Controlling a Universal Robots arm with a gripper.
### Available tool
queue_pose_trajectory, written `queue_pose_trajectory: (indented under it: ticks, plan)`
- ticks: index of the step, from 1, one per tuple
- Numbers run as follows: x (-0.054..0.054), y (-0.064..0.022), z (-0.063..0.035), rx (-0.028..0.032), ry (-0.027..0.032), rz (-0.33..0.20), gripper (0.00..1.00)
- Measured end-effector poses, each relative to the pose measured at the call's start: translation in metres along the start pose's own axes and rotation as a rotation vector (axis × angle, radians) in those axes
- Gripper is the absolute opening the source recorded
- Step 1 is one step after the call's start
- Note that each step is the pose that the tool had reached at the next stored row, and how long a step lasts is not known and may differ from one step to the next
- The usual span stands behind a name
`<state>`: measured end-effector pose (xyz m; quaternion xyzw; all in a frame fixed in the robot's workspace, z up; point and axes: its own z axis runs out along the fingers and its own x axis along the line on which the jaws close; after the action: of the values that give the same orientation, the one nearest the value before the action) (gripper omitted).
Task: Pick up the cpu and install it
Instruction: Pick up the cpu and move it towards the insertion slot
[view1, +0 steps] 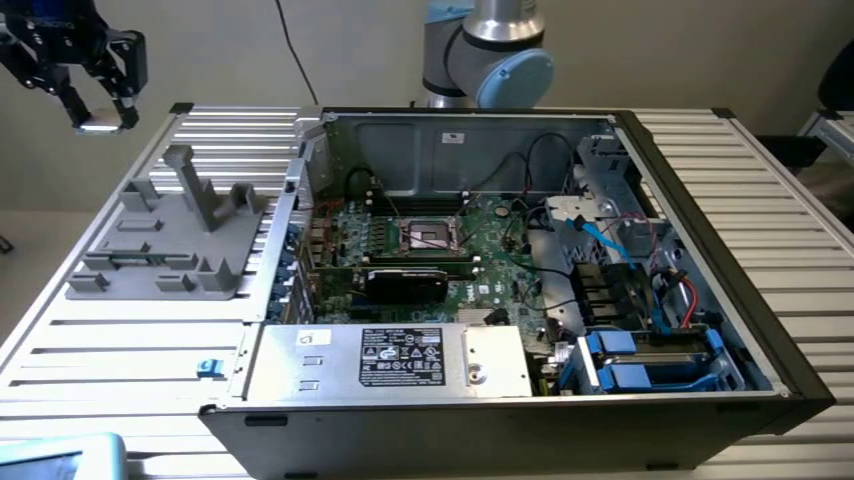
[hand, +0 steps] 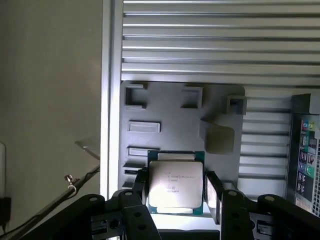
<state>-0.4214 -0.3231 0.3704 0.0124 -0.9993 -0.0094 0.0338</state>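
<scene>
The cpu (hand: 176, 182), a small flat square chip with a silver-grey lid and a green rim, is clamped between the two black fingers (hand: 141, 186) of the claw (hand: 177, 195), which press on two opposite edges. In the exterior view the claw hangs in the air at the upper left of the frame, the pale chip at its tips, well above the tabletop (view1: 120, 350).

The chip looks light, thin and stiff. Its smooth metal top could slip and its underside is probably delicate, so the edges seem the right place to hold it.

Below, at the left of the frame, a grey moulded holder (view1: 174, 240) with slots and upright posts rests on the tabletop, which is ribbed bright metal. At centre and right stands an open computer case (view1: 467, 440). Its board shows a socket (view1: 430, 236) with a metal frame at mid-frame, well apart from the claw. The arm (view1: 487, 50) rises behind the case, against a plain beige wall (view1: 667, 50).
</scene>
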Motion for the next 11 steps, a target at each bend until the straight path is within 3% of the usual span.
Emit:
queue_pose_trajectory:
  ticks: [5,11]
  plan:
    - [0.0,0.0,0.0,-0.0003,0.0003,0.0,0.56]
    - [-0.026,-0.0006,-0.0019,-0.0035,0.0009,0.0,0.56]
